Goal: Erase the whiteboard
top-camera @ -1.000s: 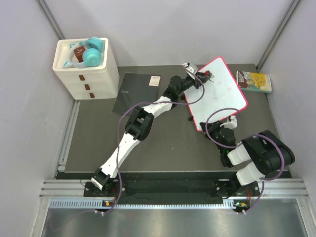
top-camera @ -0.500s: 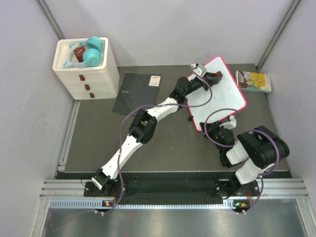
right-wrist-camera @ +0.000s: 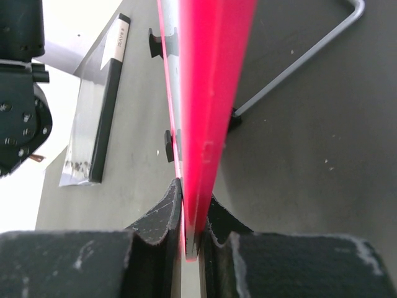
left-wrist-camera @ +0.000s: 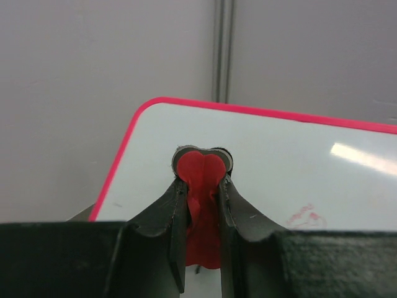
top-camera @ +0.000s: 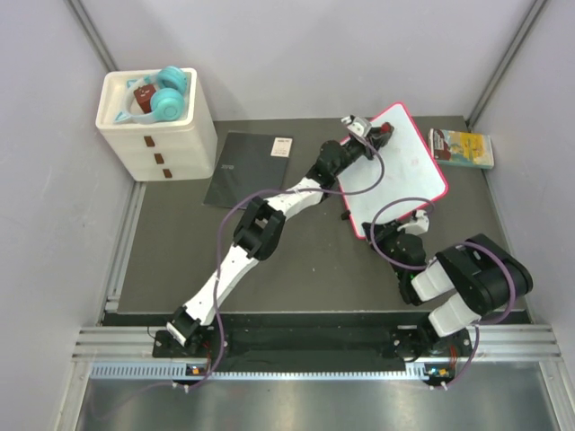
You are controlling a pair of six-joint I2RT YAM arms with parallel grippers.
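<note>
Top external: left arm (top-camera: 269,214) outstretched, fingers (left-wrist-camera: 167,214) clamping eraser (left-wrist-camera: 200,171) over whiteboard (top-camera: 409,171).

White-and-black arms (top-camera: 289,197), purple cables (top-camera: 221,232)

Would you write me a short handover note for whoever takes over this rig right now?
Left gripper: shut on the red eraser, at the far-left corner of the whiteboard.
Right gripper: shut on the board's near edge, apparently steadying it.
Done: most of the surface looks clean.
Left: faint red marks remain further in on the board; wipe those, then let go.
</note>
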